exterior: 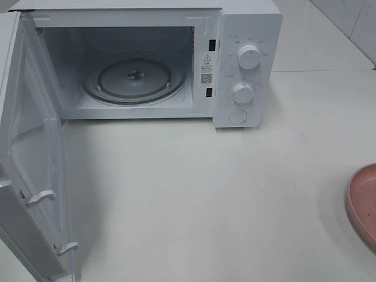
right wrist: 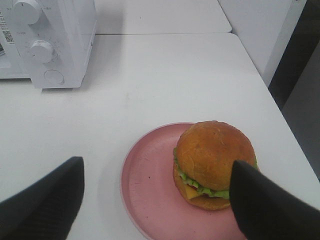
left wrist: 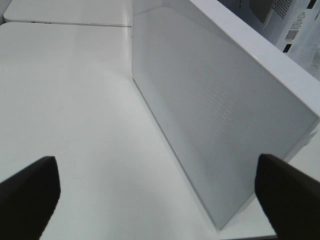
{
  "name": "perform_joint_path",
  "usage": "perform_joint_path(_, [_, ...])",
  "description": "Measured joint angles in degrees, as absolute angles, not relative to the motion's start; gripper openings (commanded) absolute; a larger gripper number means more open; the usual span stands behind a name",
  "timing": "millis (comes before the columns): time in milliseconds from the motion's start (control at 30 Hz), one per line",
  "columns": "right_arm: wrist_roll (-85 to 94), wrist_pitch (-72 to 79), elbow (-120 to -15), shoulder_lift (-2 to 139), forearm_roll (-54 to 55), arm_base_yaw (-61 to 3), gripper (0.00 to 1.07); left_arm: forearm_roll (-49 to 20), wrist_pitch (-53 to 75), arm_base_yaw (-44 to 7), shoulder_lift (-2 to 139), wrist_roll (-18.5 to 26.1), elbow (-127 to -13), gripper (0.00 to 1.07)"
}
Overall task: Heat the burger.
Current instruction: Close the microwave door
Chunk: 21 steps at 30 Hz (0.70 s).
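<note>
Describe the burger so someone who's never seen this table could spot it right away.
Start at the white microwave with two round knobs, then follow the white table away from its knob side to a pink round plate. The burger sits on that plate, off to one side. It is the only food there: a glossy golden-brown bun over green lettuce and yellow cheese.

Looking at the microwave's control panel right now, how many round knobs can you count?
2. The upper white round knob sits above the lower white round knob, both right of the open cavity; none seem hidden.
</note>
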<state>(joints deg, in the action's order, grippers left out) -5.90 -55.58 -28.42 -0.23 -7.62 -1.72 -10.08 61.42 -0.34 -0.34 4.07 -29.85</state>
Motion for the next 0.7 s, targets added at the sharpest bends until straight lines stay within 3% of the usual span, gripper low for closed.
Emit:
perform_joint_path(267, [-5.9,-55.6,-28.4,-0.2,-7.6,-1.7,0.75,-10.8,59.6,-0.3,-0.3,1.9,-30.5,0.98])
perform_joint_path(367, [-5.9,-55.6,-28.4,-0.2,-7.6,-1.7,0.74,-10.7,57.0,-0.3,0.6,1.5,-30.9,0.91])
perform_joint_path(400, [-5.9,-55.6,-28.4,-0.2,-7.6,-1.7,0.74,-10.5,56.3,-0.3,1.1,1.5,-30.9,0.88])
perform_joint_path(433, [-5.9,-55.6,-28.4,-0.2,-7.6,-1.7,0.74,-9.6,54.5,-0.3,2.6,1.5,-30.9,0.79])
perform_joint_path(467, [-5.9,-55.6,-28.4,-0.2,-7.6,-1.7,0.74,-9.6,54.5,-0.3,2.6,1.5,-30.9,0.79])
perform_joint_path(500, [-5.9,-55.6,-28.4,-0.2,-7.6,-1.7,0.74,-8.9,52.5,-0.3,4.1,1.4,-30.9,0.67])
perform_joint_path(567, [-5.9,-55.6,-28.4,-0.2,-7.6,-1.7,0.74,-8.5,51.4,-0.3,5.0,1.4,-30.9,0.62])
perform_joint_path(600, [-5.9,-55.6,-28.4,-0.2,-7.6,-1.7,0.74,-8.2,49.2,-0.3,6.9,1.4,-30.9,0.51])
perform_joint_path(700, [-5.9,-55.6,-28.4,-0.2,-7.6,-1.7,0.74,-8.2,46.8,-0.3,9.2,1.4,-30.9,0.43])
